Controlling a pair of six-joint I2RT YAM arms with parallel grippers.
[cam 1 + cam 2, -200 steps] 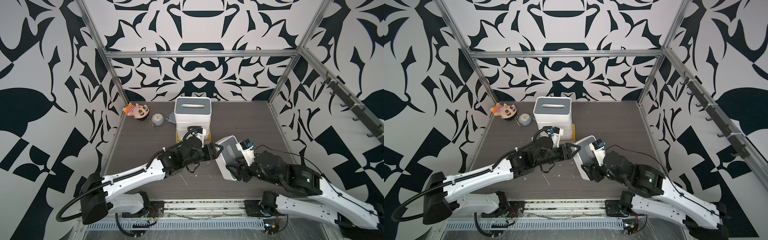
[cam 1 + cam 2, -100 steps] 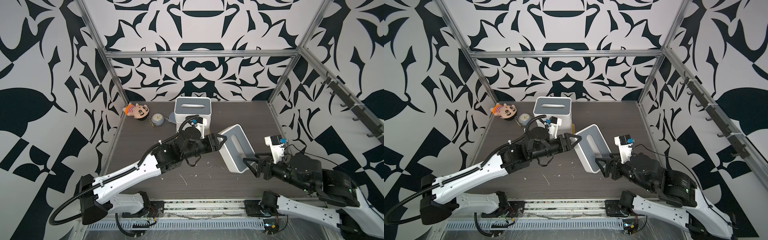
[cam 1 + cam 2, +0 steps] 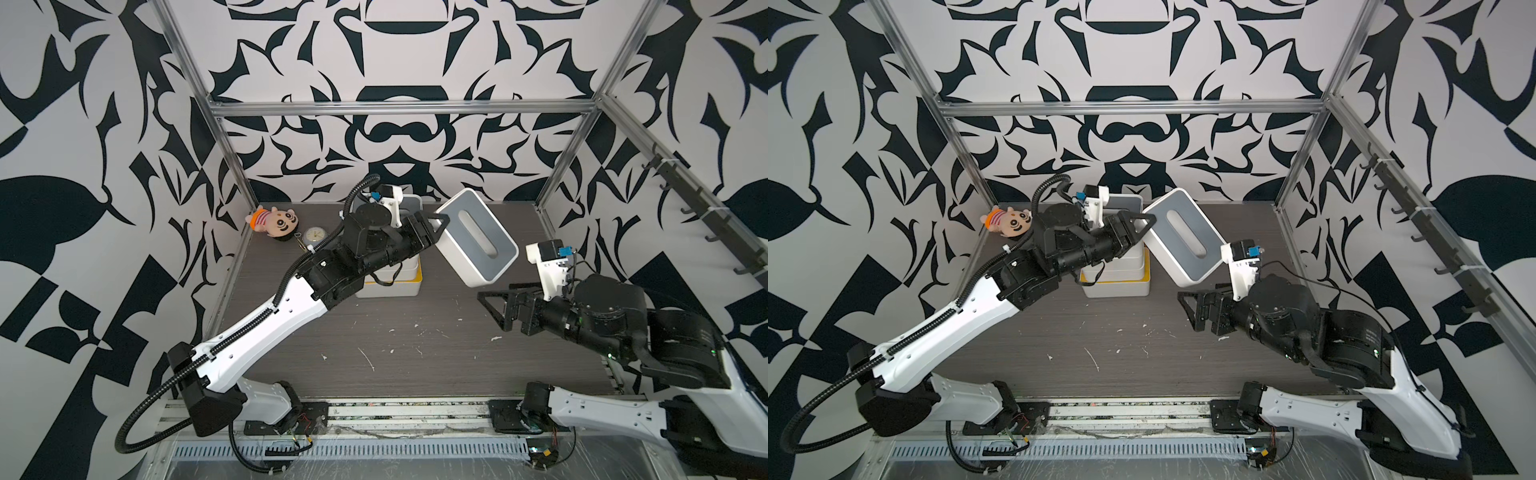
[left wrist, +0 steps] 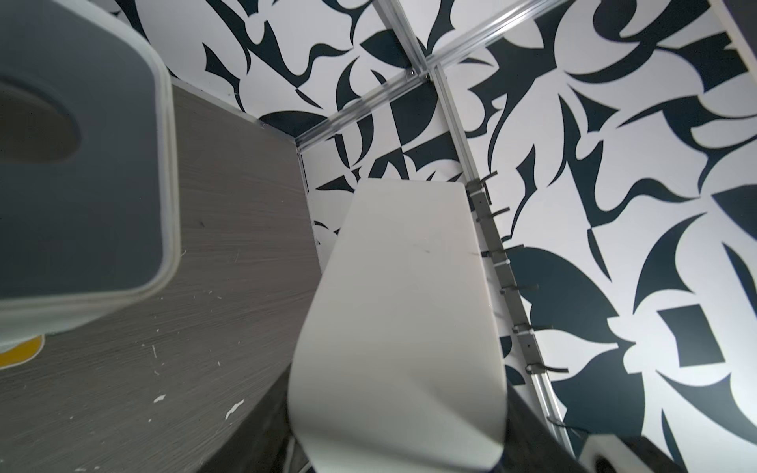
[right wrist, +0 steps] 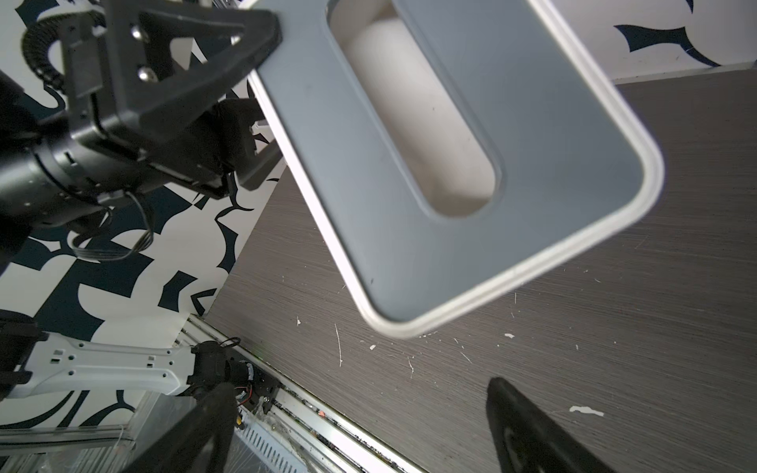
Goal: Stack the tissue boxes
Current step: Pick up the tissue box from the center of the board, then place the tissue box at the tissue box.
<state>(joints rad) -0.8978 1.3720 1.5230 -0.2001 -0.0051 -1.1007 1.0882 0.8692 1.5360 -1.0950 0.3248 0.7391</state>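
- Right gripper point(image 3: 492, 311) has released the grey-lidded box point(image 3: 478, 237) and backed off, jaws wide and empty.
- Left gripper point(image 3: 440, 222) alone pinches its lid edge, holding it tilted beside the stack point(image 3: 392, 287); placing likely follows.

Stack point(image 3: 399, 289) stands on the surface point(image 3: 415, 357), toward its rear, at mid-width.

Left of the stack, in the rear corner: doll point(image 3: 274, 222). Clock point(image 3: 313, 236) lies between doll and stack.

Right of the stack, just beside its upper part: box point(image 3: 473, 237), tilted and clear of the surface. The edge nearest the stack sits in the left claw point(image 3: 438, 226), whose arm crosses over the stack.

Right claw point(image 3: 492, 309): right of and before the stack, below the box, apart from it.
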